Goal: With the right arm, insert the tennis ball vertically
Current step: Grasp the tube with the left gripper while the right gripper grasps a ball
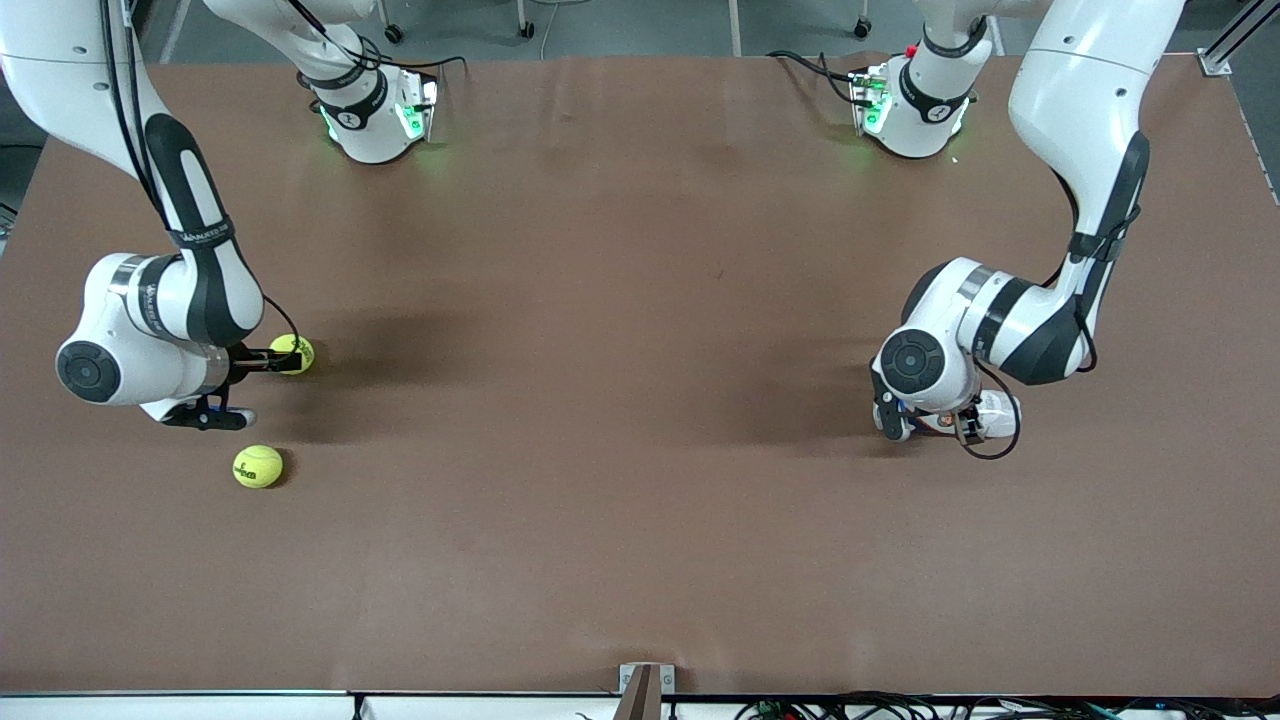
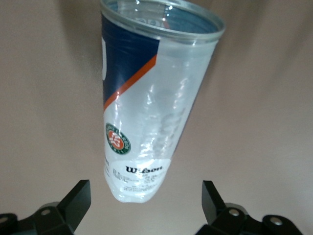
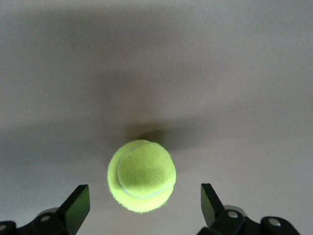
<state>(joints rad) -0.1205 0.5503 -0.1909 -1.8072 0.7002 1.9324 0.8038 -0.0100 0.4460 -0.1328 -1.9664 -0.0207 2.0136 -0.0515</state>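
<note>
Though partly hid frontally, clear tube [image 2: 149, 103] w/ left wrist.

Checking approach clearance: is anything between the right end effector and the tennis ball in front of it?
Nothing visible. The right end effector is open, and the tennis ball sits on bare table just ahead of its fingers.

The clear tennis-ball can [image 2: 146, 103] reads "Wilson" beneath a round green-and-orange badge; smaller print is illegible.
</note>
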